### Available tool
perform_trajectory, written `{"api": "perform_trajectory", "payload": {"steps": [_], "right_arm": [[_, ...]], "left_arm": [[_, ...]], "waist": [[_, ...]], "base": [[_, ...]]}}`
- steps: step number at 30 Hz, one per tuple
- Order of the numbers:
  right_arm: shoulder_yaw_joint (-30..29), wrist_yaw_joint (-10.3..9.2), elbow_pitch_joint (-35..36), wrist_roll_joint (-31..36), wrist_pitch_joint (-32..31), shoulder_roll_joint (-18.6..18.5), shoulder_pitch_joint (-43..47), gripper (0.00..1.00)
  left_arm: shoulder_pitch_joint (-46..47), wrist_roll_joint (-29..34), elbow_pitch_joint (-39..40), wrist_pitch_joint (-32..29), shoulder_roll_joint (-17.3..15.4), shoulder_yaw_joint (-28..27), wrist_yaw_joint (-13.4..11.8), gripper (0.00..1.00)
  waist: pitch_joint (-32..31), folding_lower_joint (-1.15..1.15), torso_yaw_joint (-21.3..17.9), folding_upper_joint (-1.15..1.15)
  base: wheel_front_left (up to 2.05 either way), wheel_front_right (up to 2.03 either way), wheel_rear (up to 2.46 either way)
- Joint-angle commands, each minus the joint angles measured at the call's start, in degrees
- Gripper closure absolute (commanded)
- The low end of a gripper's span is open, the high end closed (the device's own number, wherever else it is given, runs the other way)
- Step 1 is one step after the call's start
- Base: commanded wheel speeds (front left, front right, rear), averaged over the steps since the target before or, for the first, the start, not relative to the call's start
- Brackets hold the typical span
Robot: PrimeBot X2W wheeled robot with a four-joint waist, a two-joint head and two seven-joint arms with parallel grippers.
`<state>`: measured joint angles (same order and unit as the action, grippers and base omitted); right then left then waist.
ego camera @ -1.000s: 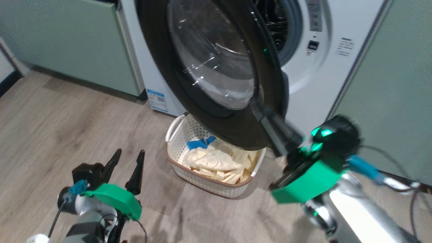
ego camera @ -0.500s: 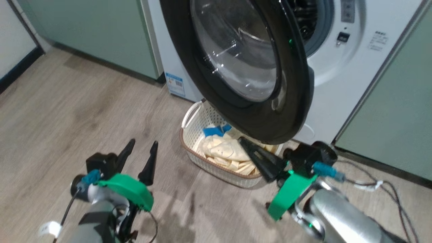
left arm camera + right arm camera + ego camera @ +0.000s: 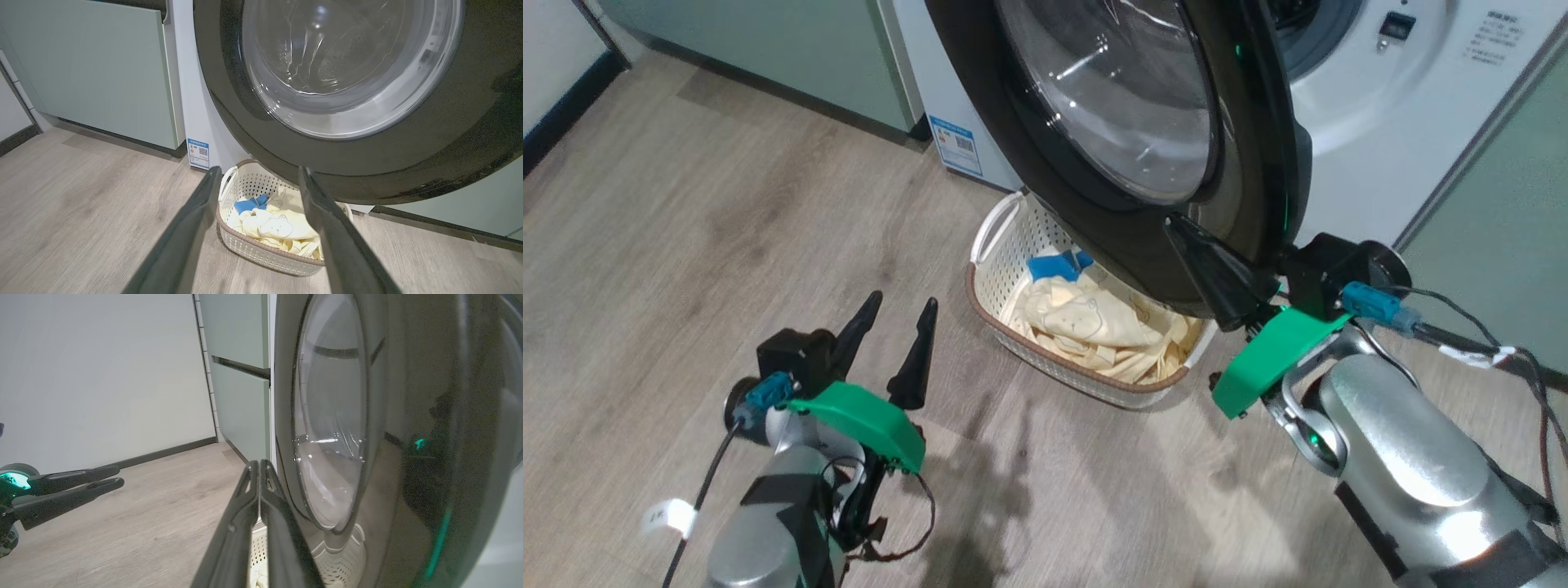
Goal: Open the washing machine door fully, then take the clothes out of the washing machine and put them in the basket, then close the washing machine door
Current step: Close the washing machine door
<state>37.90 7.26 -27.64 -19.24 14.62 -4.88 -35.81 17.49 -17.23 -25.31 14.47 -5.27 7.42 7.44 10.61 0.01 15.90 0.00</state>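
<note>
The right gripper (image 3: 1188, 245), jaws pressed shut on nothing, has come down from half a second ago. Then it hung by the large round black-rimmed glass door (image 3: 1119, 98); now its tip is at that door's lower rim. The head camera shifted too, so whether the door itself swung is hard to say. The pale yellow clothes (image 3: 1094, 322) lie in the cream perforated basket (image 3: 1045, 367) beneath the door, near the white washing machine (image 3: 1372, 106). Unloading looks finished and the closing push seems underway. The left gripper (image 3: 901, 306) hovers near left, jaws spread and empty.
</note>
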Motion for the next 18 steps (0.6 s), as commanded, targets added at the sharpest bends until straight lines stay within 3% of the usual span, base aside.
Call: {"api": "perform_trajectory", "payload": {"steps": [1, 18], "right_arm": [[-0.6, 0.23, 1.1, -0.1, 0.4, 1.6, -2.1, 1.0], [-12.5, 0.23, -3.2, 1.6, 0.4, 2.0, -5.4, 1.0]], "left_arm": [[2.6, -0.2, 1.9, 0.5, -0.8, -2.2, 0.0, 0.0], [5.0, 0.1, 3.0, 0.5, 0.4, -2.2, 0.0, 0.0]], "waist": [[0.8, -0.01, -0.4, 0.0], [5.8, -0.01, -1.5, 0.0]], "base": [[0.0, 0.0, 0.0], [0.0, 0.0, 0.0]]}}
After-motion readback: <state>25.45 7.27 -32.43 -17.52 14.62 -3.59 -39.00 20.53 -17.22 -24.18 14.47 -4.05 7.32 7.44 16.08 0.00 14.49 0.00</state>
